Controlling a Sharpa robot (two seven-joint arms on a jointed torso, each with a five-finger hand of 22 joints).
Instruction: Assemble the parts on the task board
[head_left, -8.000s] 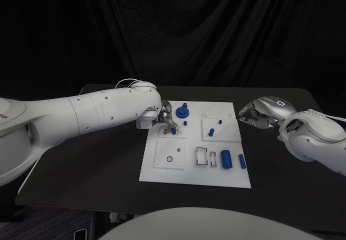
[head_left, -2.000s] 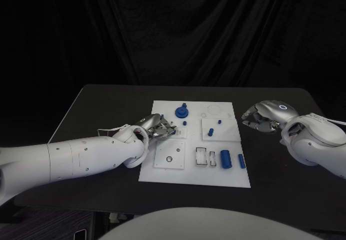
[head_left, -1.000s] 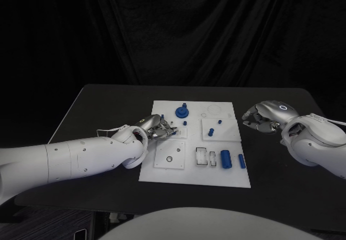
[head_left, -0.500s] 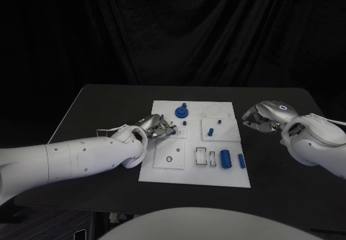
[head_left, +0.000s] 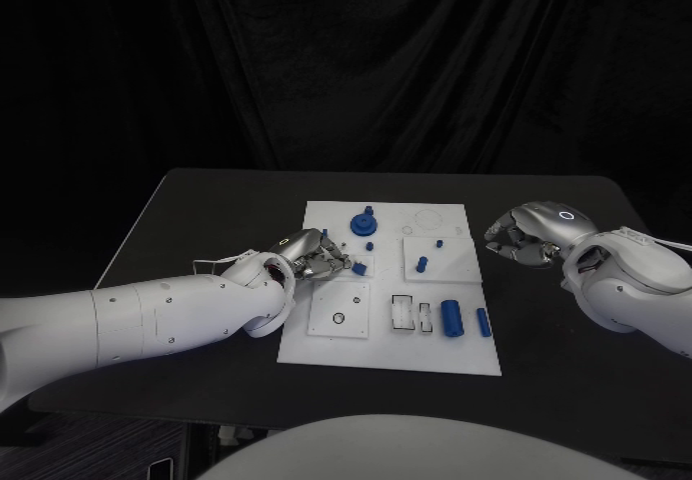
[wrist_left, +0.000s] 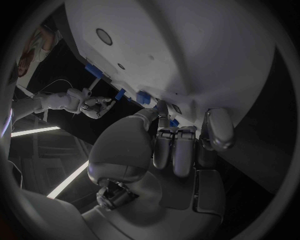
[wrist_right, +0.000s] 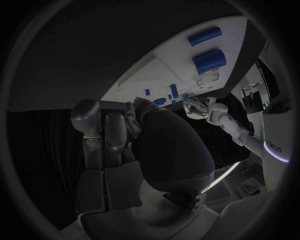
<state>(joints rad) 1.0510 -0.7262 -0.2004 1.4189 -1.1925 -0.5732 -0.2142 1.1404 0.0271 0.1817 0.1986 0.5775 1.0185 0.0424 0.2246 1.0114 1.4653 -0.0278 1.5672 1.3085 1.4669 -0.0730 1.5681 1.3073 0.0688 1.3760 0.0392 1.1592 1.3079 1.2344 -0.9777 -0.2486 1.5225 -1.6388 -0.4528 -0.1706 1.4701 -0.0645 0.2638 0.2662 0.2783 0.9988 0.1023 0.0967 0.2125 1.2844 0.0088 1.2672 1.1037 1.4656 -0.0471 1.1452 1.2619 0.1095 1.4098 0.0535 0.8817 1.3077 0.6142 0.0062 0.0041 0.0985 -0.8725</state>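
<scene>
The white task board (head_left: 325, 340) lies mid-table. My left hand (head_left: 315, 256) is at the board's left edge with its fingers curled in, and a small blue part (head_left: 358, 268) lies just by their tips at the upper left square. In the left wrist view the same part (wrist_left: 173, 122) shows just past the fingertips of my left hand (wrist_left: 169, 145). My right hand (head_left: 522, 235) is part open off the board's right edge and holds nothing. On the board are a blue gear piece (head_left: 364, 222), a blue peg (head_left: 421, 265) and a blue cylinder (head_left: 453, 318).
A thinner blue piece (head_left: 483, 322) lies beside the cylinder near the board's right edge. White inserts (head_left: 404, 313) sit in the lower middle, and a small ring (head_left: 338, 319) marks the lower left square. Black table surrounds the board.
Since 8 s ago my left arm has swung low while the hand stayed at the upper left square. In the last half second the small blue part came into sight at its fingertips.
</scene>
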